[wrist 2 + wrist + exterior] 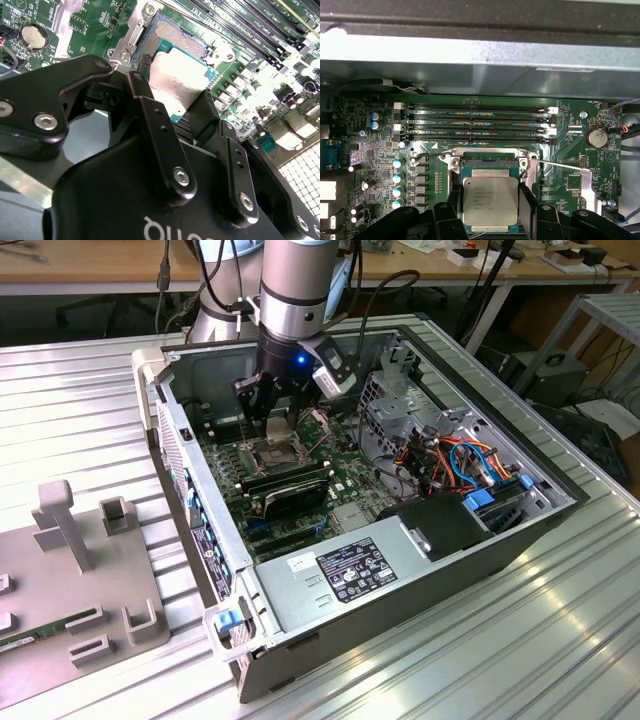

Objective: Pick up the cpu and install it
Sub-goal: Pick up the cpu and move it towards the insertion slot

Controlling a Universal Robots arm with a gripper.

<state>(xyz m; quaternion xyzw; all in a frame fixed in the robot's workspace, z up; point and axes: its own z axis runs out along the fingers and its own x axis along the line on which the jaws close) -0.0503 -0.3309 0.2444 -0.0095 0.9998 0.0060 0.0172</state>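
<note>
cpu [489, 199] side edges hidden behind end effector [491, 204] fingers [527, 205], socket [487, 161] partly covered

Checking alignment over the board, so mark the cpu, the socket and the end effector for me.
cpu [490, 200], first wrist view, centre of its metal top.
socket [181, 37], second wrist view, its exposed contact field.
end effector [272, 412], exterior view, midway between its fingertips.

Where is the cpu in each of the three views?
First wrist view: cpu held in the gripper, over the socket.
Second wrist view: cpu just beyond the gripper, half covering the socket.
Exterior view: at the gripper tip, hard to make out, above the socket.
Shared landmark: the socket.
</note>
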